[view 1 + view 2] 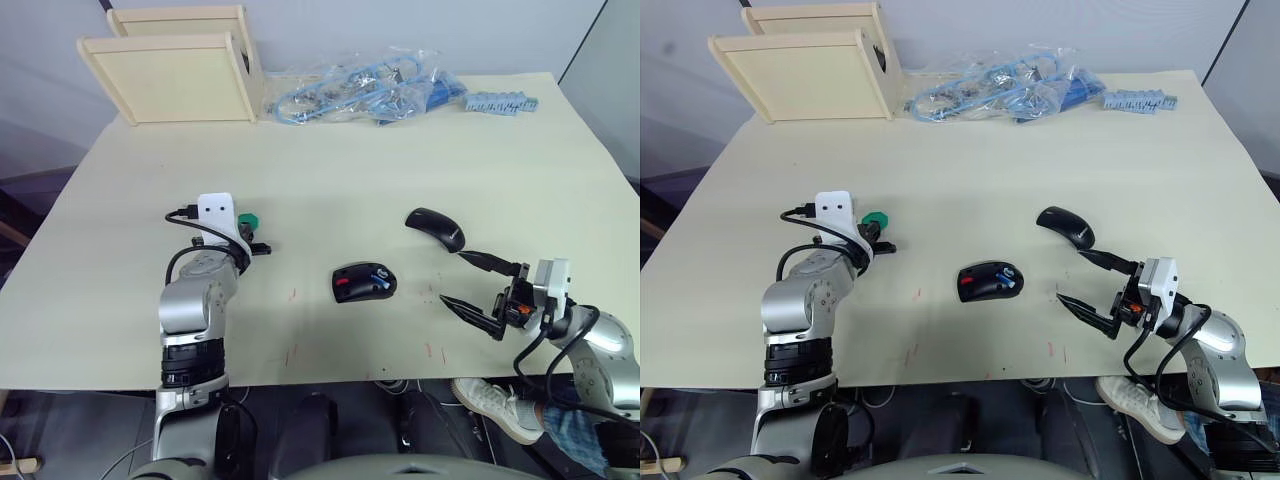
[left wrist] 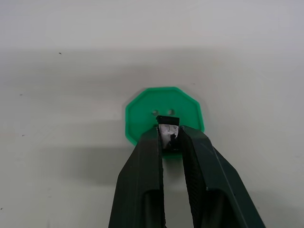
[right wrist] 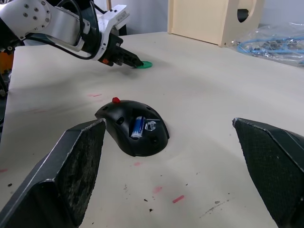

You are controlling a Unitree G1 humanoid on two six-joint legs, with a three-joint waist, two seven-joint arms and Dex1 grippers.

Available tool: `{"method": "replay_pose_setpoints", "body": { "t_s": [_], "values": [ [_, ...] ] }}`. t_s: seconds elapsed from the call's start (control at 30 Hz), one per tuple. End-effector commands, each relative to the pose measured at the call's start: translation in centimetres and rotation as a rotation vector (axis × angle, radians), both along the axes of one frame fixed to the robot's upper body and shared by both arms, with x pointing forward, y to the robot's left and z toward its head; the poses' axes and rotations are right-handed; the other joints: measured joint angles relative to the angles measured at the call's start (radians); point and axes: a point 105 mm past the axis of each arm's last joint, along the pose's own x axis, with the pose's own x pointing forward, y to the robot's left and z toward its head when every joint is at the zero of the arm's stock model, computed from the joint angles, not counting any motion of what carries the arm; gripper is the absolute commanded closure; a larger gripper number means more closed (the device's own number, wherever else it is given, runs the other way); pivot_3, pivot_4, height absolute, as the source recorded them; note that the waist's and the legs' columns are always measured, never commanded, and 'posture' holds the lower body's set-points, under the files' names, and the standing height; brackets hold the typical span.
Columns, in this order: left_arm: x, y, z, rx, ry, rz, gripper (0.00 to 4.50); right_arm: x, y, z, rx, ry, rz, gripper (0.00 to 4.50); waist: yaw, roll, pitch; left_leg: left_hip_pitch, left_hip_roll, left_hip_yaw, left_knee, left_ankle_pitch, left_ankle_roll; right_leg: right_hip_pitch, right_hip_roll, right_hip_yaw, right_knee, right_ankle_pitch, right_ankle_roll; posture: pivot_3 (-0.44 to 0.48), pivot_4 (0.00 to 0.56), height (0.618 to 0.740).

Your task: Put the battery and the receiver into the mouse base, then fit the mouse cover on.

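Left gripper (image 2: pixel 170 137) fingers are pinched on the receiver (image 2: pixel 168 132), a tiny metal-and-dark nub caught right at the fingertips, over the green octagonal disc (image 2: pixel 142 114) that lies flat on the table (image 1: pixel 330 170). Can't tell if the nub has lifted off the disc or is touching it. Judgement: the receiver is rigid, near weightless, smooth metal, so it could twist or pop out of a tip pinch; hold is on its flat sides, which looks like the right place, light squeeze enough.

Right gripper (image 3: pixel 171 175) has its fingers spread wide, holding nothing, hovering low near the table's front edge on the robot's right, pointed toward the mouse base (image 3: pixel 133 128). The base sits mid-table between the two arms, open side up, red patch at one end. The battery (image 3: pixel 138 127) is already lying in its recessed compartment, blue-and-white, seated along the slot. Base looks stiff plastic, light, likely to slide on the smooth tabletop if pushed from one side.

Mouse cover (image 1: pixel 435 228) lies apart from the base, further back on the right, just beyond the right gripper. Thin glossy curved shell: probably slippery and slightly flexible, best taken across its narrow width at the edges, not by the crown.

Far back: wooden boxes (image 1: pixel 170 65), bag of blue cables (image 1: pixel 360 92).
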Motion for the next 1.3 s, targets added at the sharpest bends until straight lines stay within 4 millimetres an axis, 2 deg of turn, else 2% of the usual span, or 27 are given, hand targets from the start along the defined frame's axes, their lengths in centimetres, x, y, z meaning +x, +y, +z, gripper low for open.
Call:
{"method": "replay_pose_setpoints", "body": {
  "t_s": [0.03, 0.17, 0.37, 0.5, 0.6, 0.67, 0.87, 1.0, 1.17, 1.3],
  "values": [
    [-0.2, 0.1, 3.4, 0.003, -0.118, -0.078, 4.08, 0.3, 0.3, 1.7, 0.032, -0.023, 0.002, 0.0, -0.001, 0.0, 0.0, 0.0, 0.0, 0.0, 0.0, 0.0, 0.0, 0.0, 0.0, 0.0, 0.0, 0.0, 0.0, 0.0, 0.15, 0.74],
    [-0.5, -0.4, 5.4, 0.012, -0.153, -0.219, 4.08, 0.7, 0.4, 2.6, 0.031, 0.008, -0.005, 0.0, -0.002, 0.0, 0.0, 0.0, 0.0, 0.0, 0.0, 0.0, 0.0, 0.0, 0.0, 0.0, 0.0, 0.0, 0.0, 0.0, 0.15, 0.74],
    [-1.5, -4.2, 9.5, 0.033, -0.208, -0.672, 4.08, 1.5, 0.9, 4.4, -0.018, -0.008, -0.063, 0.0, 0.0, 0.0, 0.001, -0.001, 0.0, -0.001, 0.0, 0.0, 0.0, 0.0, 0.0, -0.002, -0.001, 0.0, 0.0, 0.0, 0.15, 0.74],
    [-1.7, -5.5, 10.8, 0.07, -0.219, -0.845, 4.08, 1.9, 1.7, 5.8, -0.014, 0.034, -0.066, 0.0, -0.002, 0.0, 0.001, -0.001, -0.001, -0.001, 0.0, 0.0, 0.0, 0.0, 0.0, -0.001, -0.001, 0.0, 0.0, 0.0, 0.15, 0.74],
    [-2.2, -6.8, 11.8, 0.081, -0.224, -0.992, 4.08, 2.5, 2.1, 7.0, -0.074, 0.068, -0.114, 0.0, -0.004, 0.0, 0.001, -0.001, 0.0, -0.001, 0.0, 0.0, 0.0, -0.001, 0.001, -0.001, -0.001, 0.0, 0.0, 0.0, 0.15, 0.74],
    [-2.6, -7.5, 12.4, 0.077, -0.222, -1.073, 4.08, 2.3, 2.9, 7.7, -0.084, 0.139, -0.05, 0.0, -0.004, 0.0, 0.003, -0.002, 0.0, -0.001, 0.0, 0.0, 0.0, -0.001, 0.001, -0.001, 0.0, 0.0, 0.0, 0.0, 0.15, 0.74],
    [-3.5, -9.7, 13.6, 0.091, -0.215, -1.265, 4.08, 2.9, 5.0, 10.2, -0.077, 0.266, 0.065, 0.0, -0.006, -0.001, 0.007, -0.002, 0.0, -0.001, 0.0, 0.0, 0.0, -0.001, 0.001, -0.001, -0.001, 0.0, 0.0, 0.0, 0.15, 0.74],
    [-3.7, -10.2, 14.0, 0.153, -0.234, -1.341, 4.08, 3.8, 6.7, 11.8, -0.057, 0.309, 0.095, 0.0, -0.006, -0.002, 0.009, -0.003, 0.0, -0.002, 0.001, 0.0, 0.0, -0.002, 0.002, -0.003, -0.001, 0.0, 0.0, 0.0, 0.15, 0.74],
    [-4.7, -11.0, 13.6, 0.283, -0.238, -1.457, 4.08, 4.7, 8.1, 11.9, -0.031, 0.496, 0.11, 0.0, -0.007, -0.002, 0.009, -0.015, 0.0, -0.002, 0.003, 0.0, 0.0, -0.013, 0.001, -0.002, 0.001, 0.0, 0.0, 0.0, 0.15, 0.74],
    [-5.0, -11.4, 13.4, 0.34, -0.243, -1.498, 4.08, 4.8, 8.9, 12.4, -0.018, 0.568, 0.134, 0.0, -0.004, -0.001, 0.009, -0.017, 0.0, -0.002, 0.003, 0.001, 0.0, -0.014, 0.001, -0.003, 0.002, 0.0, 0.0, 0.0, 0.15, 0.74]
  ]
}}
